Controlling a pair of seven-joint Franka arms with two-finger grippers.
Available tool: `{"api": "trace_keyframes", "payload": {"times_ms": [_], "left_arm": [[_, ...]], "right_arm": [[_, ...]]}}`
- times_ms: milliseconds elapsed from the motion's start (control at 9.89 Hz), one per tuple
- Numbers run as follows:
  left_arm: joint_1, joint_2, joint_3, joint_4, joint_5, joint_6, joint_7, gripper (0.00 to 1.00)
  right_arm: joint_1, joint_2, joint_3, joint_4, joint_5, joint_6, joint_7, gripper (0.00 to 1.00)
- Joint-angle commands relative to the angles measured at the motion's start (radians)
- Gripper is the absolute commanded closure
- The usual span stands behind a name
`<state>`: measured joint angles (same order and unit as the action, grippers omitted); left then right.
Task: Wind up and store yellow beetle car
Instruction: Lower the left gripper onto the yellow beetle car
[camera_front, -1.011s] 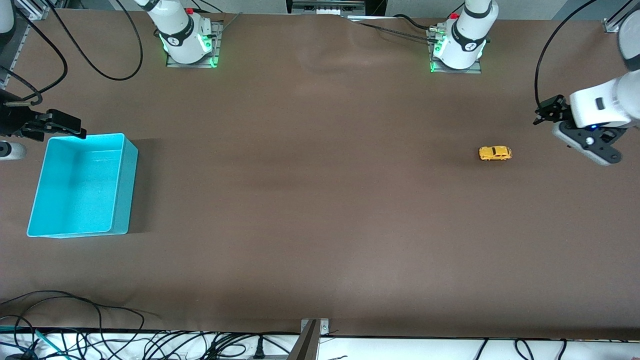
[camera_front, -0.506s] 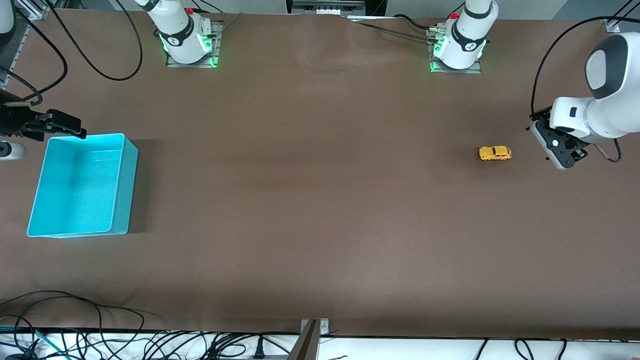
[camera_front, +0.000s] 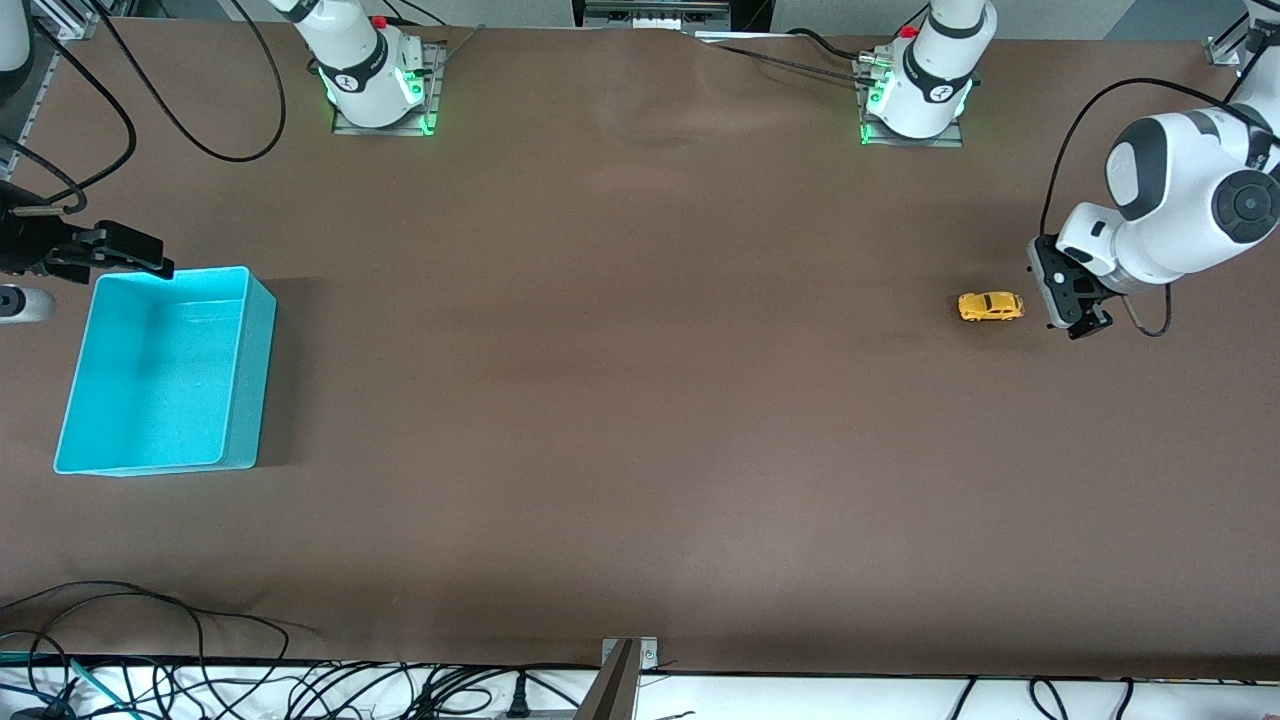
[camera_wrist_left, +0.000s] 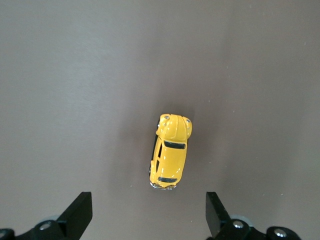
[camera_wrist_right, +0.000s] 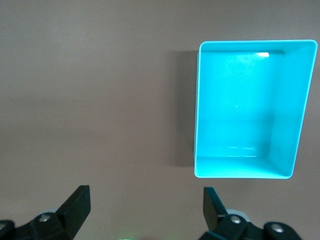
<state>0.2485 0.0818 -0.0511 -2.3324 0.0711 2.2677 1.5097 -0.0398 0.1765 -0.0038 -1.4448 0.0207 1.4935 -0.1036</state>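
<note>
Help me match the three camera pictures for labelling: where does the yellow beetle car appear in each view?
Front view: yellow beetle car on the brown table, toward the left arm's end, beside the open left gripper.
Left wrist view: car near the middle, ahead of the open fingertips.
Right wrist view: not in it.
Shared landmark: the brown table.
</note>
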Motion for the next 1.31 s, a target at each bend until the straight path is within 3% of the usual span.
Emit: {"api": "trace_keyframes", "payload": {"times_ms": [0, 202, 404, 1112, 1213], "left_arm": [[0.023, 0.088, -0.007, 0.002, 0.021, 0.112, 0.133, 0.0], [0.046, 0.116, -0.009, -0.025, 0.019, 0.159, 0.142, 0.0], [0.049, 0.115, -0.009, -0.138, 0.004, 0.307, 0.138, 0.0], [0.049, 0.165, -0.019, -0.185, -0.013, 0.403, 0.129, 0.0], [0.049, 0.164, -0.021, -0.189, -0.014, 0.409, 0.129, 0.04]], "right_arm": [[0.0, 0.011, 0.004, 0.018, -0.007, 0.005, -0.001, 0.0], [0.003, 0.011, 0.004, 0.018, -0.015, 0.005, -0.002, 0.0], [-0.002, 0.012, 0.004, 0.014, -0.015, -0.001, -0.01, 0.0], [-0.011, 0.015, 0.004, 0.012, -0.013, 0.001, -0.002, 0.0], [-0.011, 0.014, 0.005, 0.015, -0.012, 0.004, -0.004, 0.0]]}}
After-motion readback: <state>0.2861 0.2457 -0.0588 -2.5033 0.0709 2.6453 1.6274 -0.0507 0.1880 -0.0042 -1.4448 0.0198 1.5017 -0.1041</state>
